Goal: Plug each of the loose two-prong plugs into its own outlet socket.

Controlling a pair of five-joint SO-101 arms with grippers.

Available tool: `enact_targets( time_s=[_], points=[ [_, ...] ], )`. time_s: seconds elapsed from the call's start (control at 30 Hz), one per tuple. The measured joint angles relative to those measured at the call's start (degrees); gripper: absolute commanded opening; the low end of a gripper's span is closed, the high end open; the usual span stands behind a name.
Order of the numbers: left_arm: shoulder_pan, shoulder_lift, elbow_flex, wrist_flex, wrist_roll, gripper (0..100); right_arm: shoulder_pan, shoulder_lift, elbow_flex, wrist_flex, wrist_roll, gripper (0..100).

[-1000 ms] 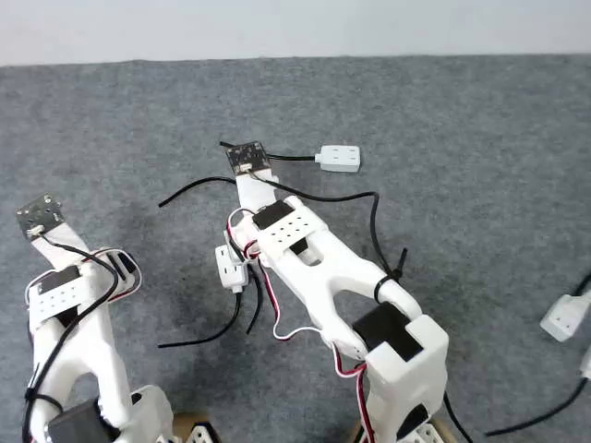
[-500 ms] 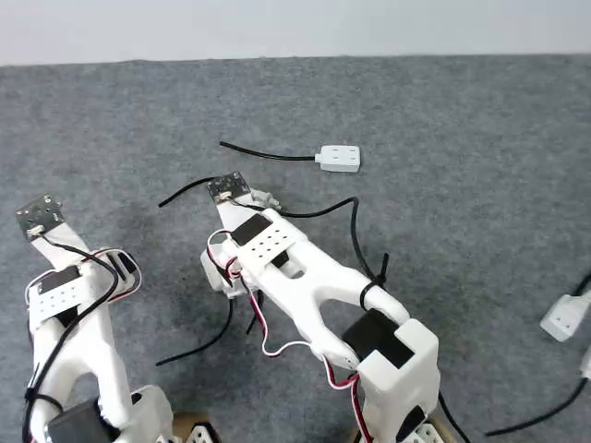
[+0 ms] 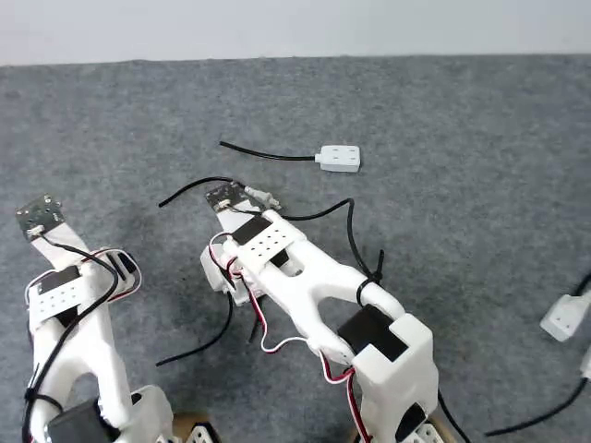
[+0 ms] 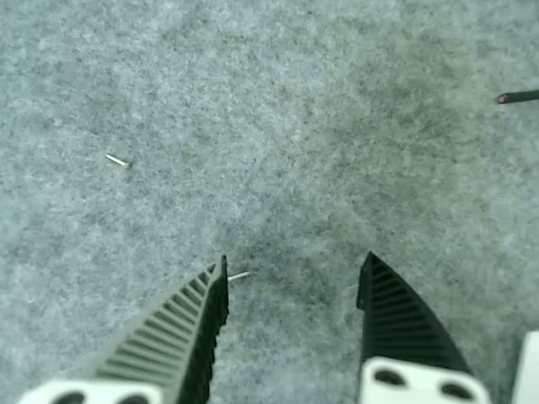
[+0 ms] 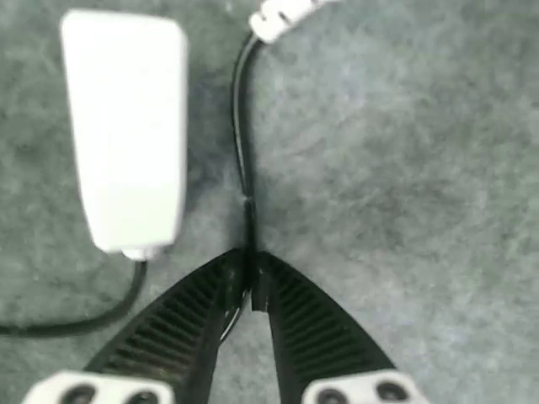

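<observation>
Right hand (image 5: 250, 290): clenched on a black cord (image 5: 244, 126), fingertips pinching it low over the counter (image 3: 462, 111), which has a grey felt-like cover. From the pinch the cord runs away from the hand to a white plug (image 5: 282, 15), which lies on the counter. In the high view this plug is hidden under the arm.

White outlet block (image 5: 126, 126): flat on the counter, just beside the held cord and not touching it. Its own dark lead leaves from the end nearer the hand.

Second outlet socket (image 3: 338, 158): farther back on the counter, well apart from both arms, with a short black lead trailing sideways. Third white socket (image 3: 563, 318) at the counter's right edge.

Left hand (image 4: 295, 273): released, fingers spread, holding nothing, above grey counter. One small metal pin (image 4: 238, 275) lies by a fingertip, another (image 4: 118, 160) farther off.
</observation>
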Motion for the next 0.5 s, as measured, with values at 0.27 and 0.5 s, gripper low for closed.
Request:
enact_targets(
  time_s=[0.27,0.5],
  points=[
    [0.0,0.0,0.0,0.0,0.0,23,7.9,-17.2,0.0,14.8,11.4,0.9],
    [0.0,0.0,0.0,0.0,0.0,23,29.4,-28.0,0.0,27.0,29.1,0.9]
  ],
)
